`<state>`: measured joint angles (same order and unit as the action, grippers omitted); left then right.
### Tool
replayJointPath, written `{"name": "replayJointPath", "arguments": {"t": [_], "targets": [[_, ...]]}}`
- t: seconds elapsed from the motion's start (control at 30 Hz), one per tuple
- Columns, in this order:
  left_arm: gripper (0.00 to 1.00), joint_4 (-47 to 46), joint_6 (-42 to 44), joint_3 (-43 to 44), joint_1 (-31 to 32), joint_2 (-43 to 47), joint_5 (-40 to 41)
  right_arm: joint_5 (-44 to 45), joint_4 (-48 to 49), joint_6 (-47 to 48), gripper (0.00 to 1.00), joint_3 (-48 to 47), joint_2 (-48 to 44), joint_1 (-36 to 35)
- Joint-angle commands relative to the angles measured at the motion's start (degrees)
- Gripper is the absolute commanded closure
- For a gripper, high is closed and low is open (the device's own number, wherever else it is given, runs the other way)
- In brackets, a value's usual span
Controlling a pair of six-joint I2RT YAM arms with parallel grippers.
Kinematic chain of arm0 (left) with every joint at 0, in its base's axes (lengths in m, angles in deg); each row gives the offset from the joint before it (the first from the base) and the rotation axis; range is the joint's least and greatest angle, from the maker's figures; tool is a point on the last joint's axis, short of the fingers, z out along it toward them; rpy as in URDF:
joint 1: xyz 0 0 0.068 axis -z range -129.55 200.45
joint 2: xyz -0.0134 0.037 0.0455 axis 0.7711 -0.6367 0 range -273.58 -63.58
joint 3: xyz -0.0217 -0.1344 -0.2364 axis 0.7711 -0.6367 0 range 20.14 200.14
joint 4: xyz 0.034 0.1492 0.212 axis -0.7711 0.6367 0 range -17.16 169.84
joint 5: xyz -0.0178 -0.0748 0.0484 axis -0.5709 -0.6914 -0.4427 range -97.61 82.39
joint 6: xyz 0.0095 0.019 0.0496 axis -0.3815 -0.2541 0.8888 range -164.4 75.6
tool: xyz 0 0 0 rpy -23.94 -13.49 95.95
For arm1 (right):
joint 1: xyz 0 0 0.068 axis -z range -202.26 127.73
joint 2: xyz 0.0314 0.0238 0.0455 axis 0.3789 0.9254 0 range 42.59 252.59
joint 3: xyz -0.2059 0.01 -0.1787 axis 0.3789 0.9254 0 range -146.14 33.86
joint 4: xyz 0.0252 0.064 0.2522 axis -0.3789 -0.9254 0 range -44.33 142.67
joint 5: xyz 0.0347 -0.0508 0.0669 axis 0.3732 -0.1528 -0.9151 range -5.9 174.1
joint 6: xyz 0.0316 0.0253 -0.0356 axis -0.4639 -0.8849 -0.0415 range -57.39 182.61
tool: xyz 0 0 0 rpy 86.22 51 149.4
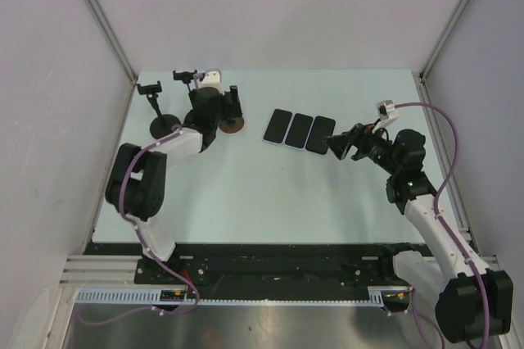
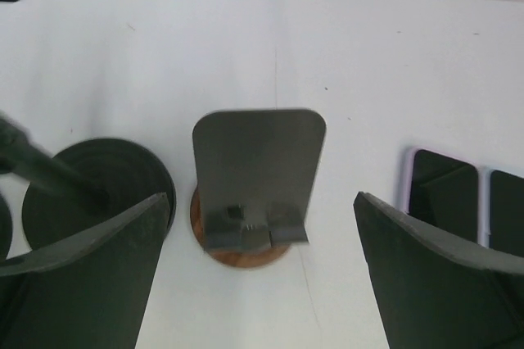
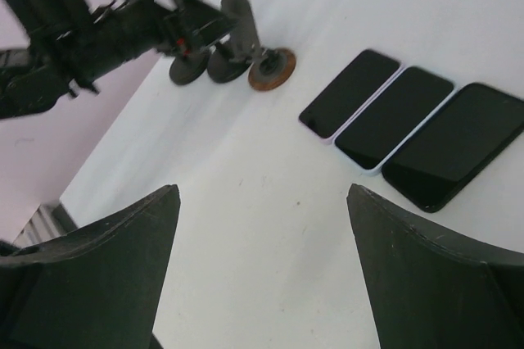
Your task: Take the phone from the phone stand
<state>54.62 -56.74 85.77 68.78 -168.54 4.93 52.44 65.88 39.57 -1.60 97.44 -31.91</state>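
The left tool (image 2: 260, 198) hangs released, the phone stand (image 2: 258, 160) seen between its fingers and largely hidden by it from above. Three phones (image 1: 299, 129) lie flat in a row on the worktop (image 1: 246, 193), near the released right tool (image 3: 262, 193); which one the task means is unclear.

No text, label, brand, number or sign can be read in any view. The three phones (image 1: 299, 130) lie with dark, blank screens near the middle of the surface (image 1: 246, 193), and the stand (image 2: 258, 177) bears no marking.
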Motion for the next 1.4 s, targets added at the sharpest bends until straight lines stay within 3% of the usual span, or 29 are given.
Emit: {"name": "replayJointPath", "arguments": {"t": [0.0, 0.27, 0.4, 0.5, 0.7, 1.0, 1.2, 1.37], "targets": [[0.0, -2.0, -8.5, -5.2, -0.2, 13.4, -3.0, 5.2, -4.0, -1.3, 0.1, -0.3, -7.4, 3.5], [0.0, 0.3, -17.5, -20.9, -0.2, 39.8, -11.0, 24.3, -16.4, -0.5, 0.0, -0.9, -22.3, 7.1], [0.0, 12.5, -13.6, -19.0, -0.2, 51.1, -9.6, 31.6, -19.6, -0.2, 0.0, -1.0, -29.8, 8.0], [0.0, 16.3, -9.2, -17.1, -0.2, 59.9, -9.9, 38.7, -21.9, -0.1, 0.0, -1.1, -35.2, 8.1], [0.0, 16.4, 2.4, -19.9, -0.2, 78.0, -8.1, 47.8, -24.8, 1.5, 0.0, -2.1, -43.8, 7.7], [0.0, 12.1, 12.2, -31.4, -0.2, 100.4, -3.7, 59.0, -26.7, 16.4, 0.0, -5.0, -46.5, 0.4], [0.0, 8.9, 15.2, -36.2, -0.2, 108.6, -2.3, 67.8, -25.7, 21.5, 0.0, -4.3, -44.7, -3.8], [0.0, 8.7, 13.5, -37.1, -0.2, 108.7, -2.3, 65.4, -23.8, 19.6, 0.0, -1.5, -43.8, -2.1]]}}
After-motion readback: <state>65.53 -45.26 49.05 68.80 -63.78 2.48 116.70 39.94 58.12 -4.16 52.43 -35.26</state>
